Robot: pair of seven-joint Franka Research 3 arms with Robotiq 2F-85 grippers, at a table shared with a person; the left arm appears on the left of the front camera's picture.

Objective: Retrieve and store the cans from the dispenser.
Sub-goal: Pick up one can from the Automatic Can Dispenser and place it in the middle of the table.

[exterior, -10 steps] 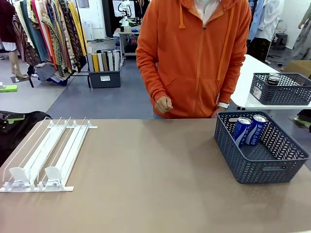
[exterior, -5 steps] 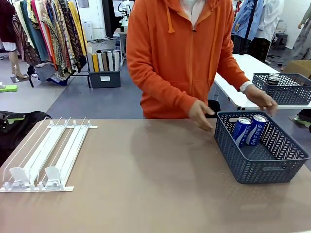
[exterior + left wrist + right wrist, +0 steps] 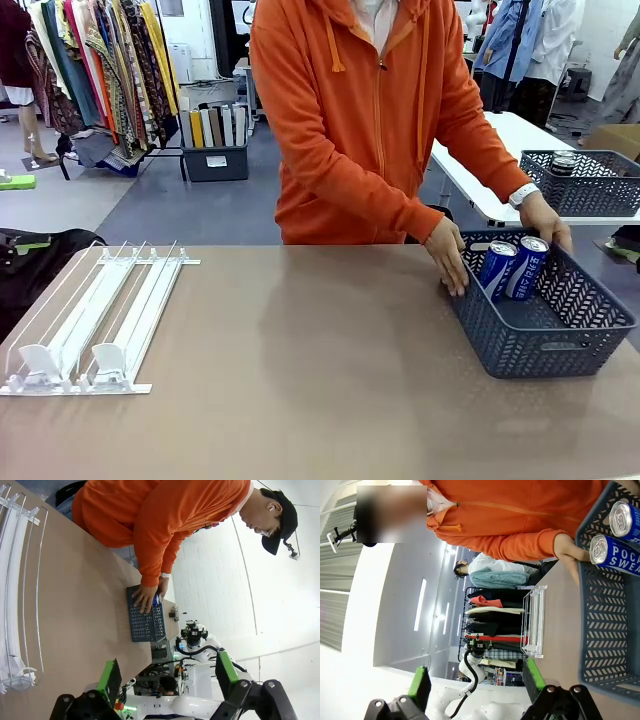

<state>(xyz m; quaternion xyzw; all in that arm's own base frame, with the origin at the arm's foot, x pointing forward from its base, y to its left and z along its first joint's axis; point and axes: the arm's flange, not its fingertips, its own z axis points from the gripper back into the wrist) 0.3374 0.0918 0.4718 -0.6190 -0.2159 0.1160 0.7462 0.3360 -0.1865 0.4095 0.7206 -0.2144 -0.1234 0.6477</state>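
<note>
Brown tabletop [image 3: 300,380] stretches wide and bare between a white two-lane dispenser [image 3: 95,325] at its left edge and a grey mesh basket [image 3: 560,335] at the right. Two blue-and-white cans [image 3: 512,266] lean inside the basket, which a person in an orange hoodie grips with both hands: one hand [image 3: 447,256] on the near-left rim, the other hand [image 3: 547,222] at the back. A second basket [image 3: 580,185] on a farther white table holds something dark, hard to identify. Left gripper [image 3: 165,677] and right gripper [image 3: 475,685] both hang spread wide, holding nothing.
</note>
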